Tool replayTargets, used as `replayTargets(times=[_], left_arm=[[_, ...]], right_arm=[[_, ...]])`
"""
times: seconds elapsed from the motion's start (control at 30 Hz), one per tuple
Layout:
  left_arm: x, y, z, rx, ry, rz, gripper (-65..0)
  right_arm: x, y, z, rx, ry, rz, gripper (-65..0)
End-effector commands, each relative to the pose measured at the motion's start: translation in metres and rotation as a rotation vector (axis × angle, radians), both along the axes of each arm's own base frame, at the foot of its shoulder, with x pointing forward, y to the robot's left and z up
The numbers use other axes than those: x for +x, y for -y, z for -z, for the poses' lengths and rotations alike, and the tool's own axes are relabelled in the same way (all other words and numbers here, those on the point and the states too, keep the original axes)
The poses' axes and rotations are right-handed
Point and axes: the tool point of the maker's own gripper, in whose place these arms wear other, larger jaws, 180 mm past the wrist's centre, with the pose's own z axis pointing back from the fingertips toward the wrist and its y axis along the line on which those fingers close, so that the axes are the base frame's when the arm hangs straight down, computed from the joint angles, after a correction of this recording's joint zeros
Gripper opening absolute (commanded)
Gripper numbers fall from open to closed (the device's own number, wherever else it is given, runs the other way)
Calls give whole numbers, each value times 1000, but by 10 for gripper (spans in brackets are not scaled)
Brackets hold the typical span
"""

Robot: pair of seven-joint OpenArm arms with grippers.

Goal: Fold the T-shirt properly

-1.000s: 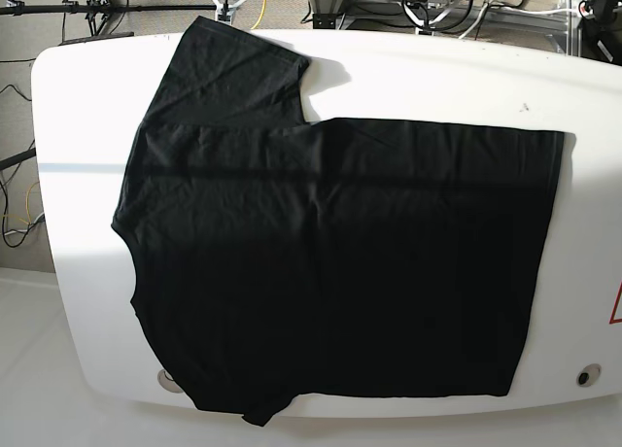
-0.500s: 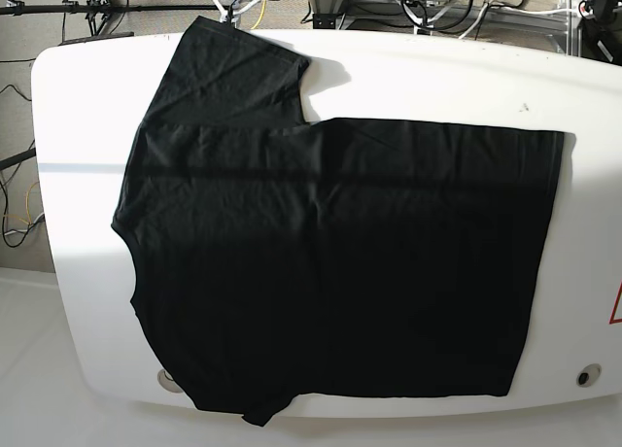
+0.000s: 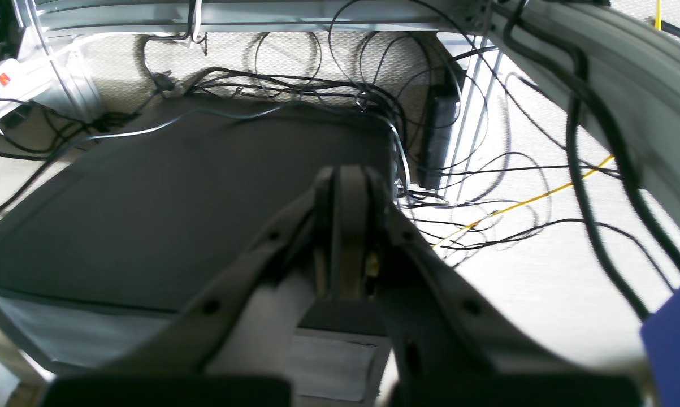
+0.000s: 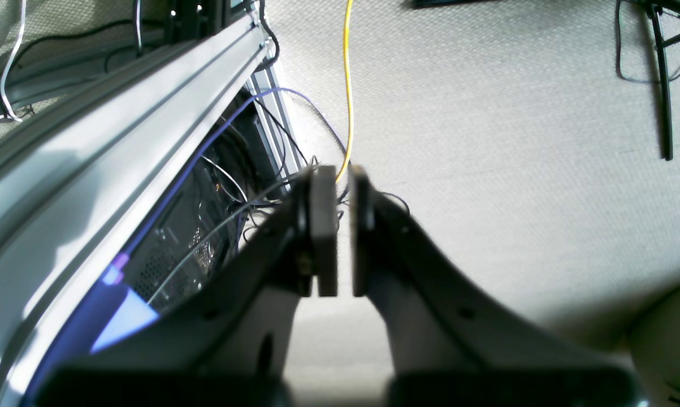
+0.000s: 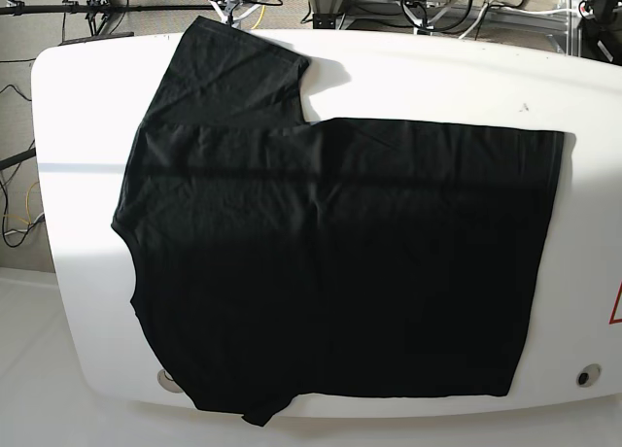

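I see the black T-shirt (image 5: 340, 262) flat on white table (image 5: 437, 78), left gripper (image 3: 345, 226) closed empty, right gripper (image 4: 337, 226) nearly together, cables (image 3: 486, 186) below.

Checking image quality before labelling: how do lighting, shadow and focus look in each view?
Base view: sharp; black T-shirt underexposed, white table bright, shadow band across. Left wrist view: left gripper blurred, cables sharper. Right wrist view: right gripper soft, sunlit carpet glaring.
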Motion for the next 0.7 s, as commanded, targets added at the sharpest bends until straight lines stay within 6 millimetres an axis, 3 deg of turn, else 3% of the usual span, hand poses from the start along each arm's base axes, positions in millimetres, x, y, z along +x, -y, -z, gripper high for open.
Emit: replayTargets(times=[0.0,0.13,0.2,0.33,0.47,0.67], left_arm=[[-2,-1,0,-5,-9,-6,-650],[-4,-3,0,1,-13,-5,-650],[-2,-6,-1,19,-12,5,-650],[-3,-8,-1,28,-18,6,-650],[-3,-13,-2,36,-19,5,-650],[-11,-40,-10,73,35,5,-650]], right_arm=[[1,1,-1,4,-14,2,-650],[9,-4,-4,32,-10,53,-650],[24,-9,-7,75,24,172,-609],[28,-16,-8,122,49,282,-564],[25,-15,-10,133,62,315,-536],[1,12,-18,59,92,217,-519]])
